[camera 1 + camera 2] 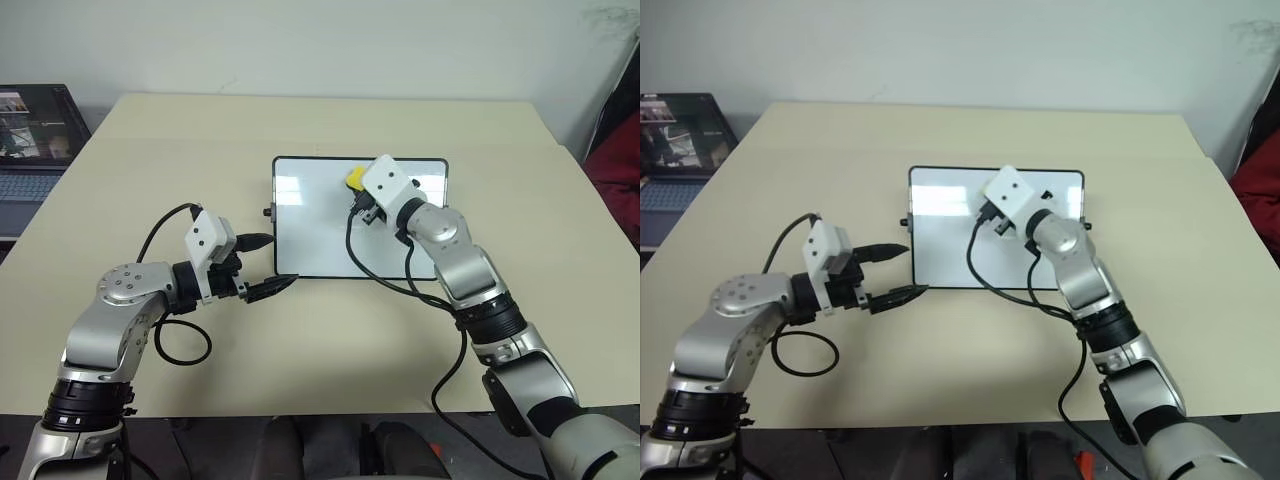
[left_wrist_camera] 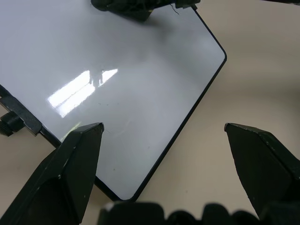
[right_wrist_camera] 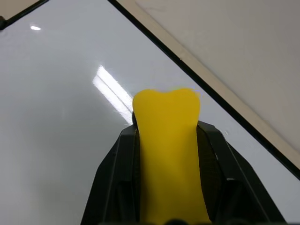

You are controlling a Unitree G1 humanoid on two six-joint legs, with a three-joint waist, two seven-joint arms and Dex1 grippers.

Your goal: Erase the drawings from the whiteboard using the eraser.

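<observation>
The small rectangular glossy white whiteboard (image 1: 320, 225) with its thin black frame lies flat near the middle of the pale beige desk (image 1: 300, 370). Its surface reads mostly clean in both the head views and the wrist views; a small black marker drawing can be made out at the upper right, beside the right gripper, and glare covers part of the board.

The right gripper (image 3: 166, 136) is clamped on the small yellow sponge eraser (image 3: 168, 150), whose tip pokes out between the two black fingers. It sits over the board's upper edge, at about one o'clock from the board's centre. Whether the sponge touches the surface cannot be told.

The left gripper (image 1: 262, 265) stands wide, holding nothing, at about eight o'clock from the board's centre. Its lower fingertip (image 1: 280, 286) lies at the board's near left corner, but contact is unclear.

Risks from here: the sponge is squeezed narrow and bulges at its tip, so a hard sideways stroke could bend it or work it out of the grip. If the board is not truly pinned, a wipe could slide it across the desk. Faint marks hidden under the glare might be missed.

A dark laptop (image 1: 35, 150) sits off the desk's far left corner, well apart.
</observation>
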